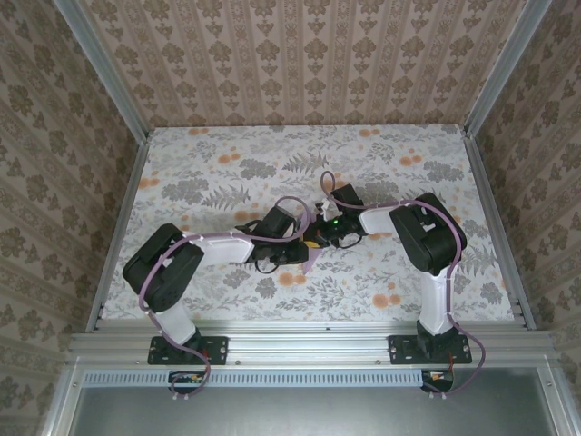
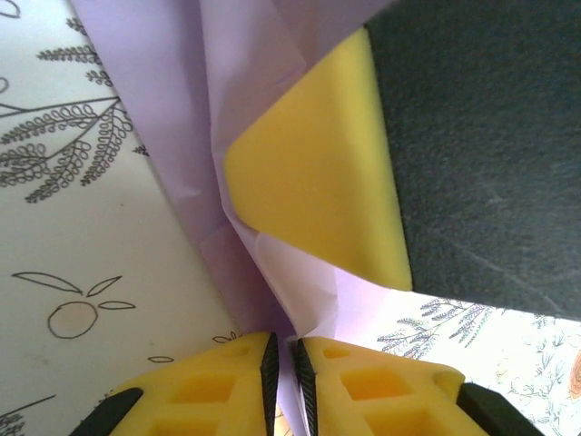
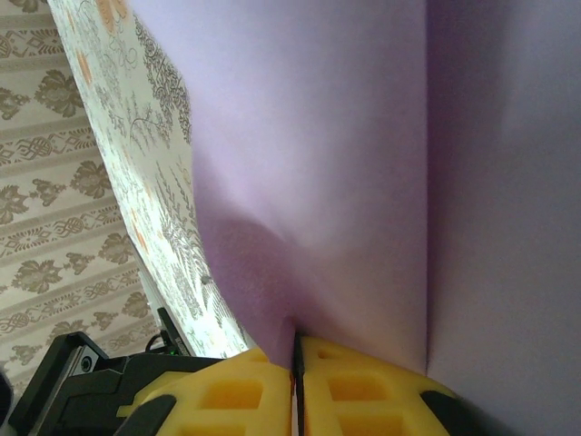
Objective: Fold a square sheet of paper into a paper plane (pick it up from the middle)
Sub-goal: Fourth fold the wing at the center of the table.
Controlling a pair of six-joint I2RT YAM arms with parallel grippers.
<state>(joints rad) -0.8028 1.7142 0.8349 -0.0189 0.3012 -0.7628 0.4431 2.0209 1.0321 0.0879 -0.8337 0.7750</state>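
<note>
The left gripper [image 2: 286, 354] is closed to a thin slit on a pinched ridge of the square sheet of paper [image 2: 172, 100]. In the left wrist view the sheet rises from the jaws toward 12 o'clock, with the crease running from 6 to 11 o'clock. The right gripper [image 3: 295, 350] is nearly closed on the same sheet at 1 o'clock, so neither arm is nearer and the next fold should pivot on that crease.
</note>
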